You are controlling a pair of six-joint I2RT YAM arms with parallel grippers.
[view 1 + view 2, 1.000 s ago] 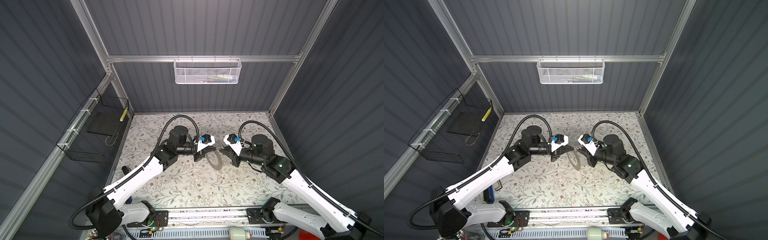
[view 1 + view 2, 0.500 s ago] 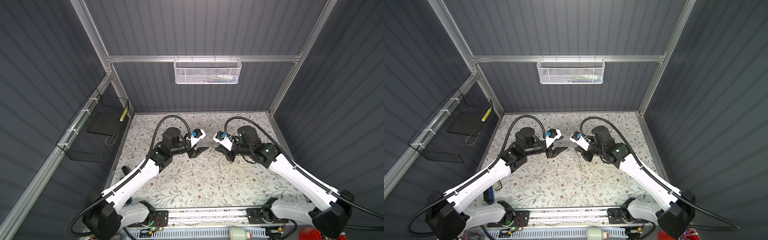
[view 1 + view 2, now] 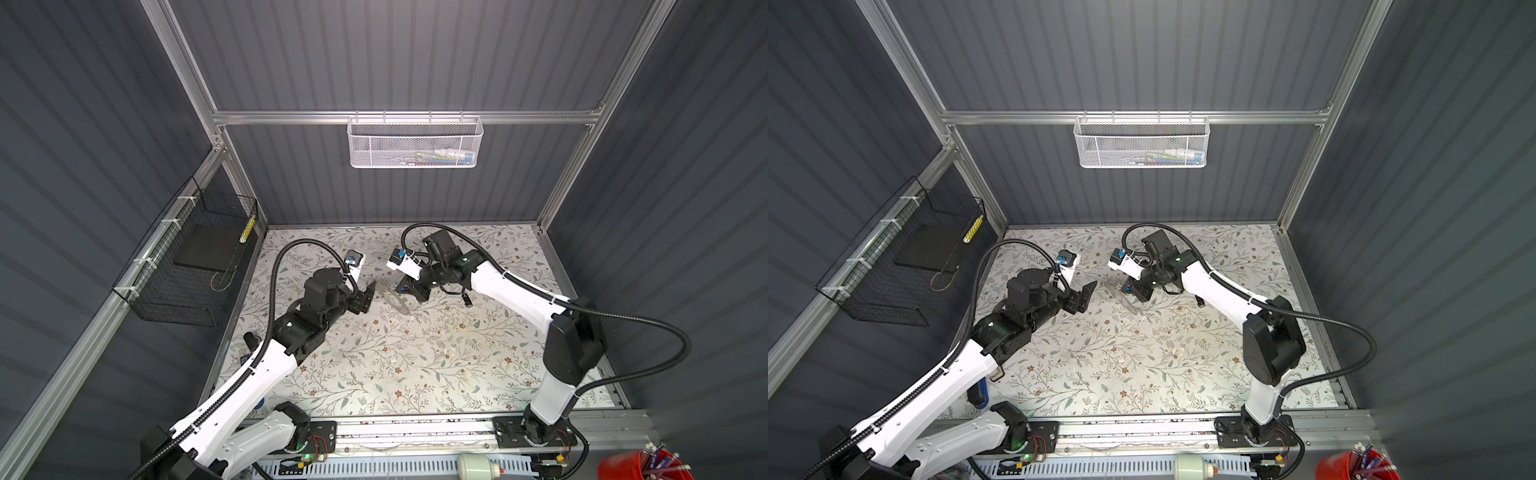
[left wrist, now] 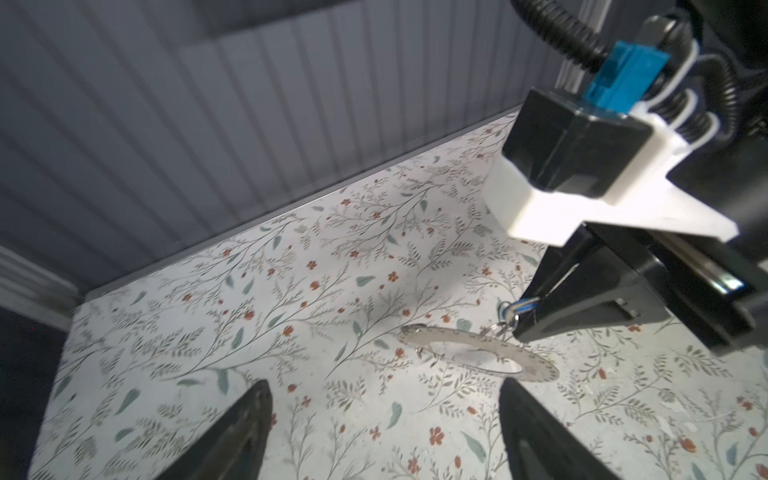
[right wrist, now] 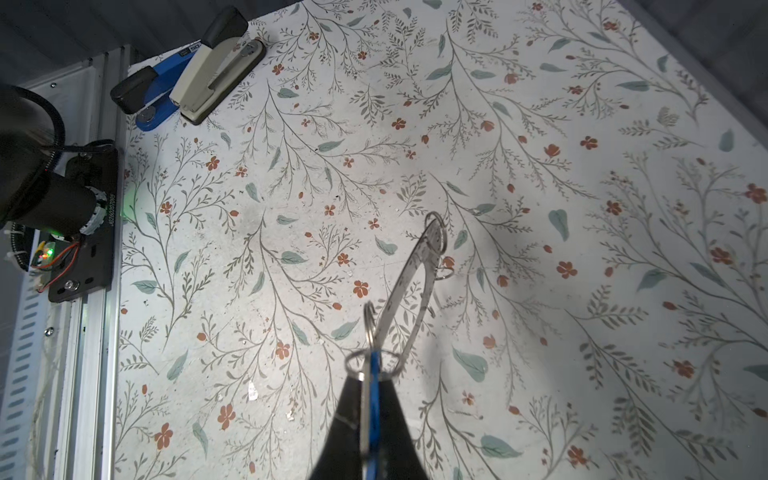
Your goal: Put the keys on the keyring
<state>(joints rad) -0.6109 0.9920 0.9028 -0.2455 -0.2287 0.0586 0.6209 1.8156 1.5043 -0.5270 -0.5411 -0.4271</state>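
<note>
Mat point(image 3: 374, 353) bears black tag point(image 3: 466, 299), in top views only.

The blue tag point(image 5: 375, 415) is largely hidden between the fingers of the right gripper point(image 5: 370, 376). The fingers point(image 4: 245, 432) of the left gripper point(image 4: 385, 386) are cropped by the view's edge. The contents of the white basket point(image 3: 413, 143) are indistinct.

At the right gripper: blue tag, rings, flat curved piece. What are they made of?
The blue tag: plastic, by its solid colour and smooth sheen.
The rings: metal, likely steel; thin bright silver wire loops with glints.
The flat curved piece: probably opaque grey metal, with small holes along its edge; plastic not ruled out.
</note>
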